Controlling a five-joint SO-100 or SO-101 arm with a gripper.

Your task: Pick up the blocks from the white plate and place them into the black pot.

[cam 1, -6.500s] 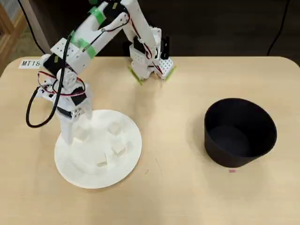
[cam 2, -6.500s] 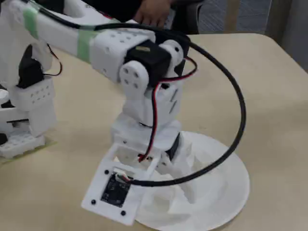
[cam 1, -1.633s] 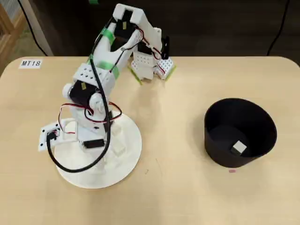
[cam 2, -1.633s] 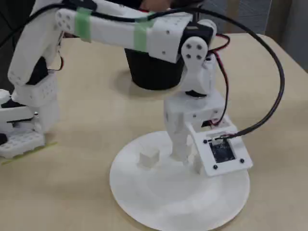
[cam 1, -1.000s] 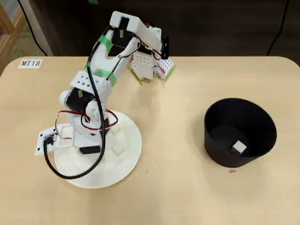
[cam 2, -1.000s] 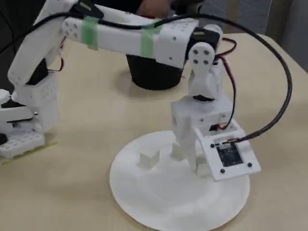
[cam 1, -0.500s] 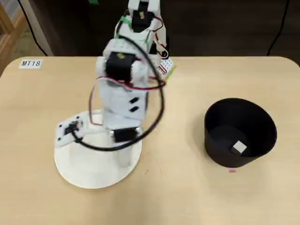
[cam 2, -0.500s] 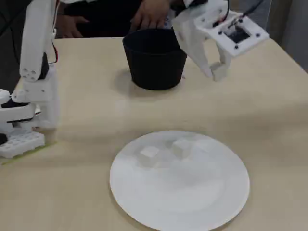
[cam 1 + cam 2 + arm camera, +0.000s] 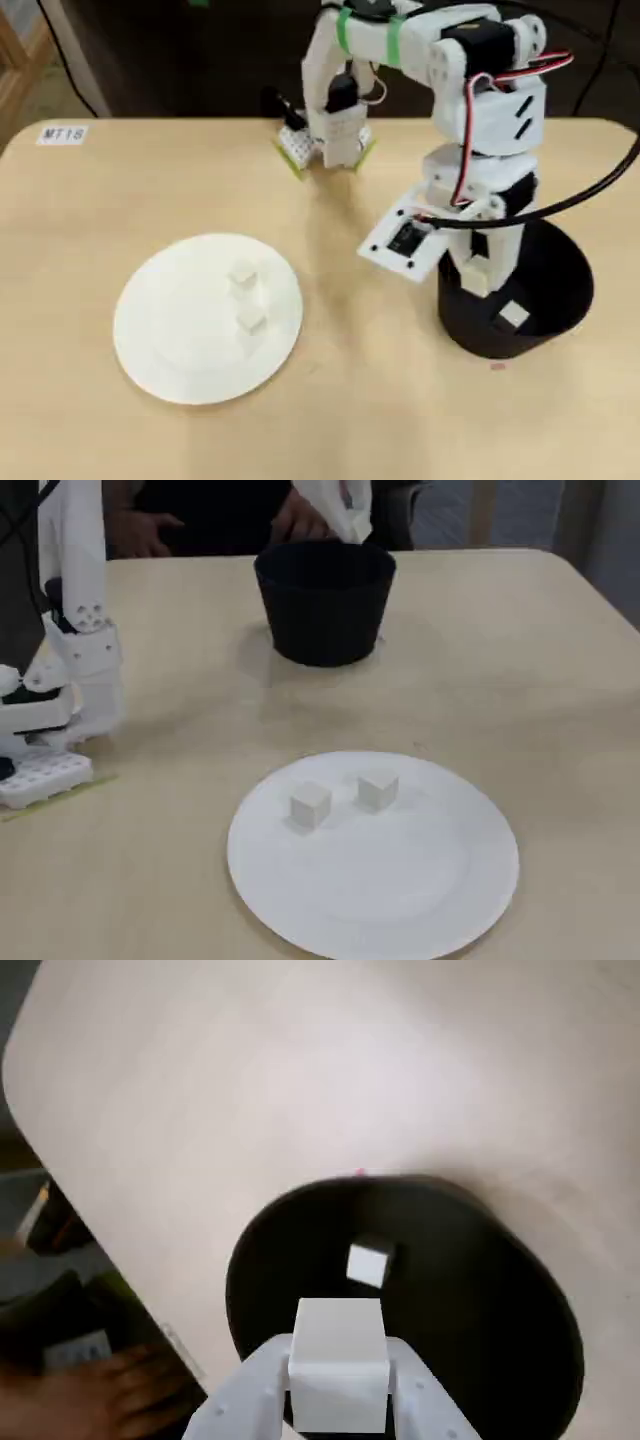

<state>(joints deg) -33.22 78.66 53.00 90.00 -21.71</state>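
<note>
- Bottom centre of the wrist view: gripper (image 9: 338, 1385) clamped on a held block (image 9: 338, 1377), poised over the black pot (image 9: 500, 1290)
- Just beyond, mid-frame: one block in the pot (image 9: 368, 1264), resting on its floor
- Step in hand, by judgement: the drop; next calls for opening the jaws, then lifting clear of the rim
- Left of the overhead view: white plate (image 9: 160, 350) with two remaining blocks (image 9: 243, 276), bare table between plate and pot for the return swing
</note>
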